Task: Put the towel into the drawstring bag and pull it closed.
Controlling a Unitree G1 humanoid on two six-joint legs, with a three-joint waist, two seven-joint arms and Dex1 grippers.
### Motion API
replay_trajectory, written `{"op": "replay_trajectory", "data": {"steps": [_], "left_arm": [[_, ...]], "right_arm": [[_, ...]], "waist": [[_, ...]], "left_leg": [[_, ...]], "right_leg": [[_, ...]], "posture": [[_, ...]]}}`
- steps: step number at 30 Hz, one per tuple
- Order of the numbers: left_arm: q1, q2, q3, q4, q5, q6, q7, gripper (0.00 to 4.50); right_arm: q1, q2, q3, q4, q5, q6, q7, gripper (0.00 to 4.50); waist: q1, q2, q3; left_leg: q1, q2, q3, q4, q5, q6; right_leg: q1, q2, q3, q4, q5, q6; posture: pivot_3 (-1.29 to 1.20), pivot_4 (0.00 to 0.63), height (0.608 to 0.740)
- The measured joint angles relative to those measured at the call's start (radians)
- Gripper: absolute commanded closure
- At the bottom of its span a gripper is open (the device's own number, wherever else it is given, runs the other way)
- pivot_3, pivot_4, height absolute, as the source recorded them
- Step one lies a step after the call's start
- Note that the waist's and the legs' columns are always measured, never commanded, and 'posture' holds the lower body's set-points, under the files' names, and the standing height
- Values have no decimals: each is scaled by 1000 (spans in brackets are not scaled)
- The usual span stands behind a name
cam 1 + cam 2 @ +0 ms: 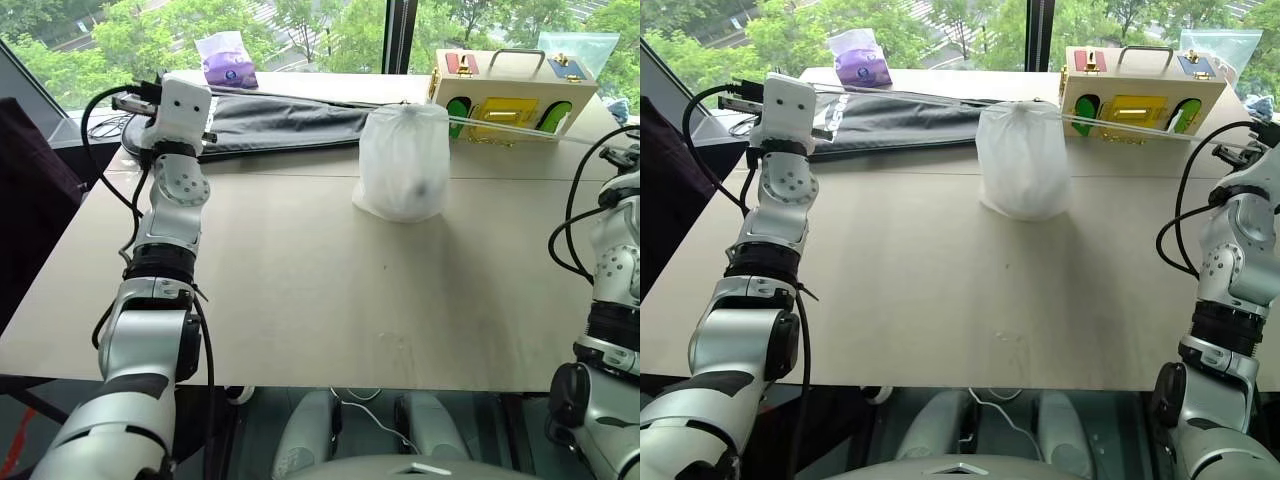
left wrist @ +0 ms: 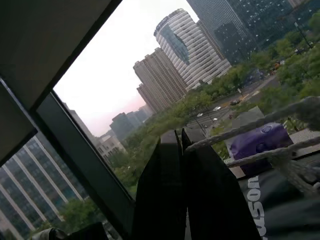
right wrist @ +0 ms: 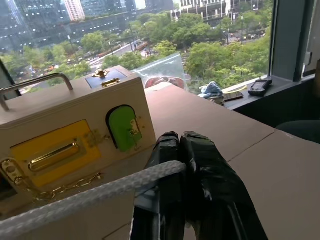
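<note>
The drawstring bag (image 1: 403, 160) is thin, smooth white cloth, faintly translucent; its cords (image 3: 85, 196) are braided white rope. The desk (image 1: 300, 300) is matt tan board. At two o'clock, a pale wooden box (image 1: 512, 95) carries glossy brass-coloured latches and chain.

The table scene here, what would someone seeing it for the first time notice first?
The drawstring bag stands bulging and upright mid-table, its white cords stretched taut out to both sides. The left pincer and the right pincer are each shut on a cord, one out to each side of the bag. Behind it lie a long black case and a wooden latch box.
</note>
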Motion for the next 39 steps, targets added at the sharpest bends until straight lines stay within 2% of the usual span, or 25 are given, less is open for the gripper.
{"op": "replay_trajectory", "data": {"steps": [1,3,5,8,12,18,27,30,32,33,34,36,37,39], "left_arm": [[6,-5,7,2,-22,-2,-31,4416],[50,-37,30,-22,-143,-14,-253,4416],[85,-75,23,-42,-205,2,-400,4416],[97,-118,16,-74,-261,65,-530,4416],[180,-136,-51,-282,-336,140,-766,4416],[243,-125,-84,-336,-325,232,-812,4416],[313,-129,-115,-482,-362,318,-977,4416],[347,-108,-119,-503,-375,359,-1028,3571],[365,-85,-120,-520,-394,382,-1069,2655],[375,-63,-120,-526,-400,397,-1097,2083],[380,-52,-120,-526,-400,403,-1106,1912],[387,-29,-121,-527,-408,422,-1140,1106],[393,-4,-122,-528,-421,442,-1183,508],[405,36,-121,-529,-438,464,-1233,20]], "right_arm": [[6,-2,0,0,8,11,11,4500],[50,-12,2,-23,60,83,91,4500],[81,-21,29,-46,93,135,163,4500],[99,-32,78,-105,133,196,257,4500],[193,-100,138,-235,243,305,452,4500],[340,-239,185,-313,299,373,676,4500],[337,-257,254,-261,196,318,728,4500],[325,-255,251,-226,184,286,752,3478],[334,-270,254,-222,182,259,818,2544],[354,-300,258,-223,176,234,876,1878],[361,-309,259,-224,168,224,894,1727],[383,-339,272,-225,152,203,935,978],[413,-381,286,-227,150,198,995,964],[453,-430,292,-226,145,186,1071,964]], "waist": [[0,0,0],[1,0,0],[-1,0,0],[-6,0,0],[-5,1,0],[-2,0,0],[-1,0,0],[-2,0,0],[-1,0,0],[0,0,0],[0,0,0],[1,0,0],[1,0,0],[0,0,0]], "left_leg": [[0,0,0,0,0,0],[0,0,0,0,0,-1],[-1,0,1,1,0,-1],[-1,0,0,2,0,1],[0,2,0,1,0,1],[0,2,-1,3,0,1],[2,2,-1,6,0,1],[2,2,-1,6,0,1],[2,2,-2,6,0,1],[2,2,-2,6,0,1],[2,2,-2,6,0,1],[2,2,-2,7,0,1],[1,2,-2,7,0,1],[1,2,-2,7,-1,1]], "right_leg": [[0,0,0,0,0,0],[0,0,0,0,0,0],[0,0,0,-1,0,0],[0,1,1,1,0,0],[1,2,0,-1,0,0],[2,2,0,0,0,0],[4,2,0,2,0,0],[4,2,0,2,0,0],[4,2,-1,2,0,0],[4,2,-1,2,0,0],[4,2,-1,2,0,0],[4,2,-1,2,0,0],[4,2,-1,2,0,0],[4,2,-2,1,0,0]], "posture": [[0,150,740],[0,150,740],[0,150,740],[0,150,740],[0,150,740],[0,150,740],[0,150,740],[0,150,740],[0,150,740],[0,150,740],[0,150,740],[0,150,740],[0,150,740],[0,150,740]]}}
